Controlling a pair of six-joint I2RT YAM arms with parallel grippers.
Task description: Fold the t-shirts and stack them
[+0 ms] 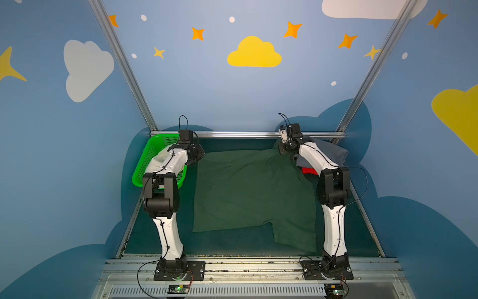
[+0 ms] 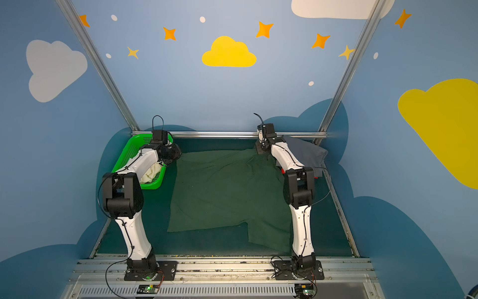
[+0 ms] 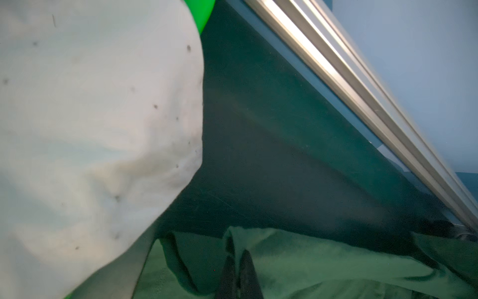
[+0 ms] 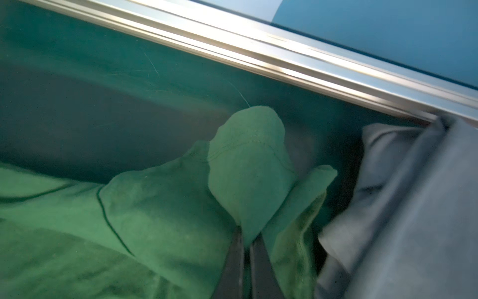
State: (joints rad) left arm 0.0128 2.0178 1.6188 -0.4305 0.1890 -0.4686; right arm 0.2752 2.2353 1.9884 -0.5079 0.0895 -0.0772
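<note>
Currently your left gripper (image 3: 238, 261) and right gripper (image 4: 248, 240) are each pinching a far corner of the dark green shirt (image 1: 248, 191), jaws clamped on it

Left gripper (image 3: 238, 260) clamped on the dark green t-shirt (image 3: 323, 266)
Its two dark fingers (image 3: 248, 269) press together on a raised fold of the rumpled cloth. A speckled cream-white t-shirt (image 3: 90, 129) bulges close beside, covering most of the bright green basket (image 3: 206, 10). Dark teal mat (image 3: 271, 155) runs back to an aluminium rail (image 3: 349, 90).
</note>
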